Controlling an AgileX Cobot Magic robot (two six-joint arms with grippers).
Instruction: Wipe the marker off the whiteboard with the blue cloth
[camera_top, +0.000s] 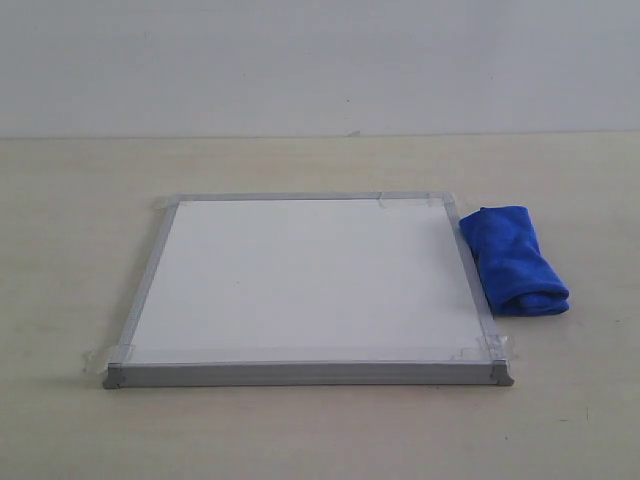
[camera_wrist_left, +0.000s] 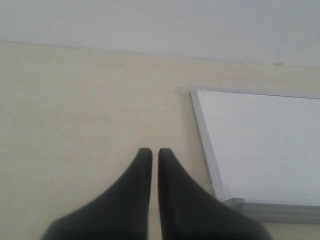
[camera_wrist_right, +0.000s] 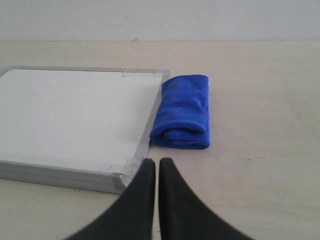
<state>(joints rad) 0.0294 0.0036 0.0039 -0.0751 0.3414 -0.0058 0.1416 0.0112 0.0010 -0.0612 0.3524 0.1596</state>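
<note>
Both pressed together, left gripper (camera_wrist_left: 155, 150) and right gripper (camera_wrist_right: 157, 160); blue cloth (camera_top: 515, 260) beside right edge of whiteboard (camera_top: 310, 280).

Folded blue cloth (camera_top: 515, 260) lies beside, perhaps touching, the whiteboard (camera_top: 300, 280).

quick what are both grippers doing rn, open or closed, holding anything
Left gripper: closed, holding nothing.
Right gripper: closed, holding nothing; the blue cloth lies free beside the whiteboard.
</note>
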